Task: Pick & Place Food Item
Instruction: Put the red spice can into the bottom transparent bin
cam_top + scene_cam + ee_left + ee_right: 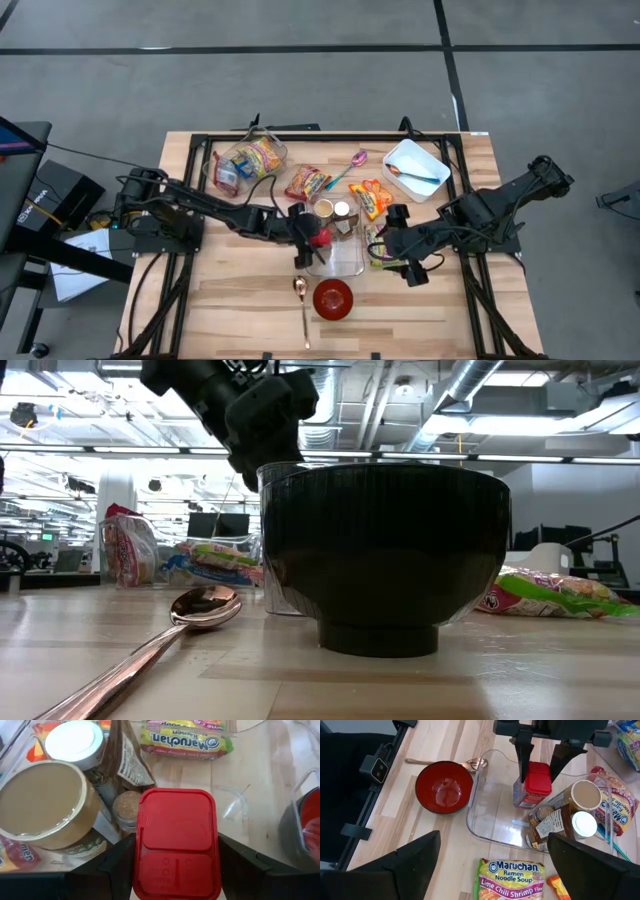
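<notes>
Your left gripper (538, 757) pinches the red-lidded seasoning shaker (532, 785) inside the clear plastic tray (485, 827); your right gripper (492, 852) hovers nearby, fingers spread wide.

Between the left gripper's (176, 870) fingers, the red-lidded container (177, 842) runs off the wrist picture's edge, its body hidden beneath the lid. In the low view the dark bowl (385, 550) blocks most of the clear tub (272, 575) behind it, and whatever that gripper holds cannot be seen there. Beyond the right gripper (487, 865), the ramen packet (510, 880) is cut off.
</notes>
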### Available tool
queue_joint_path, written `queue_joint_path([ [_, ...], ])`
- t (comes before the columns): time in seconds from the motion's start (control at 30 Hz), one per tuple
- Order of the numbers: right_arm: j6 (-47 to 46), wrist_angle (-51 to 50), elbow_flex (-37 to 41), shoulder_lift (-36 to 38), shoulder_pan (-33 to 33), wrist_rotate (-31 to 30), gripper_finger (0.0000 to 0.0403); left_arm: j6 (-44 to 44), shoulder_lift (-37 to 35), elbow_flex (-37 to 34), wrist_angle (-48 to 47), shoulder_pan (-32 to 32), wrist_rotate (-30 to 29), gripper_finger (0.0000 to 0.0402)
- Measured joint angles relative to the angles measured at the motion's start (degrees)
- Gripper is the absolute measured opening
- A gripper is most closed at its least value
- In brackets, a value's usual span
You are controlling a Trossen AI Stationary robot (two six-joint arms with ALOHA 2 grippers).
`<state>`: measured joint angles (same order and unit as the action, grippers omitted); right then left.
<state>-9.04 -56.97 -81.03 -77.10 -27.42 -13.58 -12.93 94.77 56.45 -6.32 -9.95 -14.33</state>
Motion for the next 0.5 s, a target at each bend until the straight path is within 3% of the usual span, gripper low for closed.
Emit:
queue_joint_path([
  [0.5,0.0,0.0,0.0,0.0,0.0,0.06,0.036,0.0,0.21,-0.07,-0.03,0.08,1.23,0.0226],
])
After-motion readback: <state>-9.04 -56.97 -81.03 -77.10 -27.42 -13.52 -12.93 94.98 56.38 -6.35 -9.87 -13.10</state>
